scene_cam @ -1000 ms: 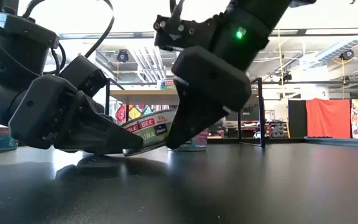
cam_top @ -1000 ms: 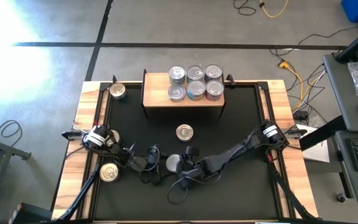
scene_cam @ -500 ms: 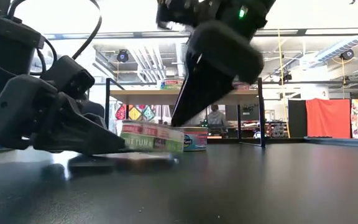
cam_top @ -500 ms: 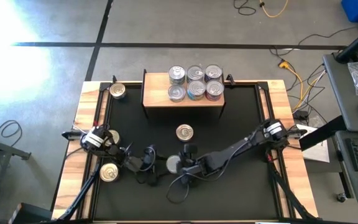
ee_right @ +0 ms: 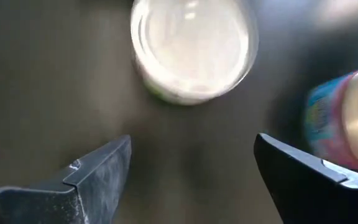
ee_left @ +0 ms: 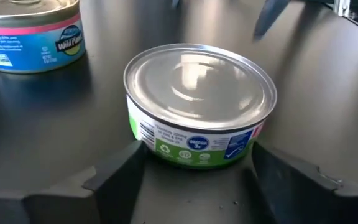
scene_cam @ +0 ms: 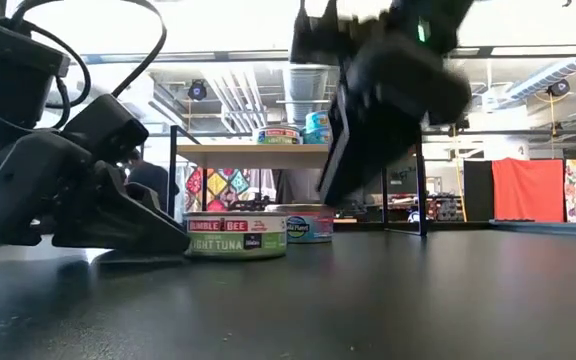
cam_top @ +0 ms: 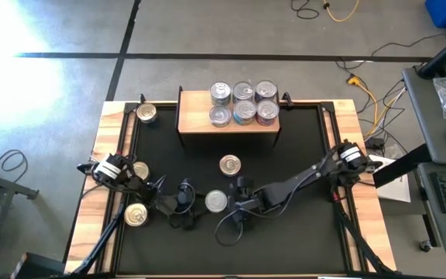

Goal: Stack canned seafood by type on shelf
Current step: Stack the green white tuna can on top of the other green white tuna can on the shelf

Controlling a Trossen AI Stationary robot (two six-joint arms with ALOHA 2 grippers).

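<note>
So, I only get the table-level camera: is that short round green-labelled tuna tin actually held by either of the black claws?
Observer: No. From above, the green-labelled tuna tin sits flat on the black table top, with the left gripper and the right gripper on opposite sides of it.
Operator: Are the claws open?
Observer: Both are. The left wrist view shows that arm's fingers spread to either side of the tin's near edge.
Operator: And the shelf behind?
Observer: The light-wood shelf carries six silver-lidded tins as seen from above, in two rows of three.
</note>
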